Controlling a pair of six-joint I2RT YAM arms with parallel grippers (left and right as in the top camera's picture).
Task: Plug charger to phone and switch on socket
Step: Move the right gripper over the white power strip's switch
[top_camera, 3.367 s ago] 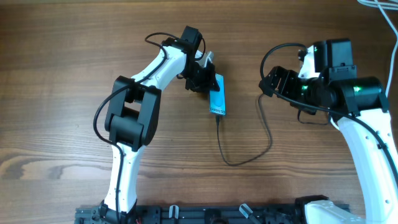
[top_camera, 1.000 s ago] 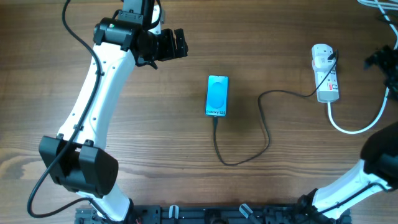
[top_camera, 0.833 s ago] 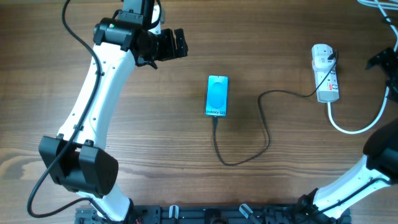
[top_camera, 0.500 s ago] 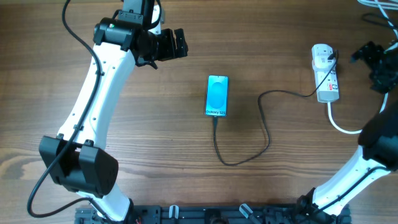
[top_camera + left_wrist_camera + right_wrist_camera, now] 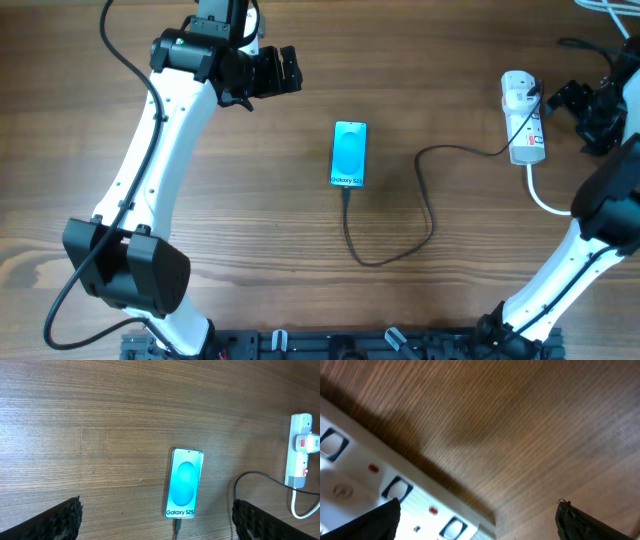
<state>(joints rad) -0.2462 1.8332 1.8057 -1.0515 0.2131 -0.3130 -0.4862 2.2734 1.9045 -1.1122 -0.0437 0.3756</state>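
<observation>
The phone (image 5: 349, 152) lies flat mid-table with its cyan screen up, and it shows again in the left wrist view (image 5: 184, 482). The charger (image 5: 428, 205), a thin black cable, loops from the phone's lower edge, where its plug (image 5: 176, 529) sits, across to the adapter on the socket (image 5: 523, 118). My left gripper (image 5: 283, 71) hovers open, up and left of the phone, with nothing between its fingers (image 5: 62, 520). My right gripper (image 5: 574, 110) is open just right of the socket. The right wrist view looks down on the socket's end (image 5: 395, 497) with small red marks.
The socket's thick white lead (image 5: 556, 206) curves down and right toward the table's right edge, under my right arm. More white cable shows at the top right corner (image 5: 610, 15). Bare wooden table (image 5: 470, 290) surrounds the phone.
My right gripper has come in from the right edge toward the socket. The left arm, phone and charger have not moved over the last second.
</observation>
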